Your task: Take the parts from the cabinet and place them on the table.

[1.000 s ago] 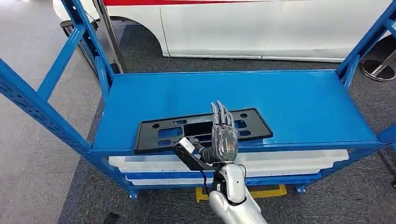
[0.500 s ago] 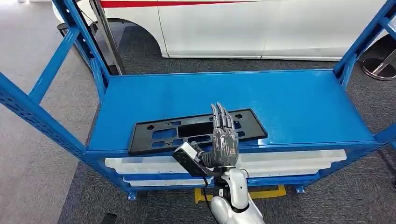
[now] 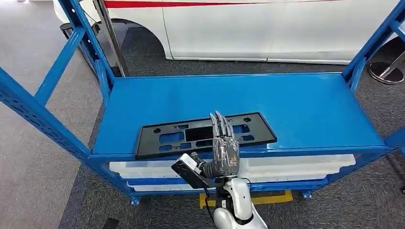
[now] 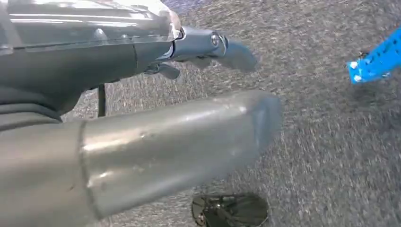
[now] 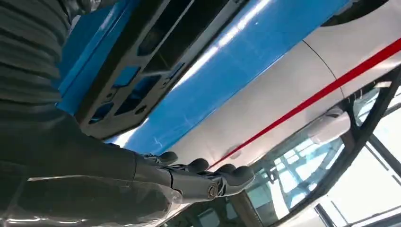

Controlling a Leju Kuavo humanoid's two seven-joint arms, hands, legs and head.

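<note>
Blue shelf rack is carrying the black plate frame at its front edge, 6 o'clock | white trays are sitting below, contents hidden | right hand is hovering flat, fingers straight, holding nothing | risk: frame sliding off the lip | left hand is hanging, grip unclear.

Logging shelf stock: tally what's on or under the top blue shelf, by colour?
Black: 1, plate frame lying flat on the top shelf
White: 2, trays stacked under it
Total: 3
The right hand hovers open over the frame.
</note>
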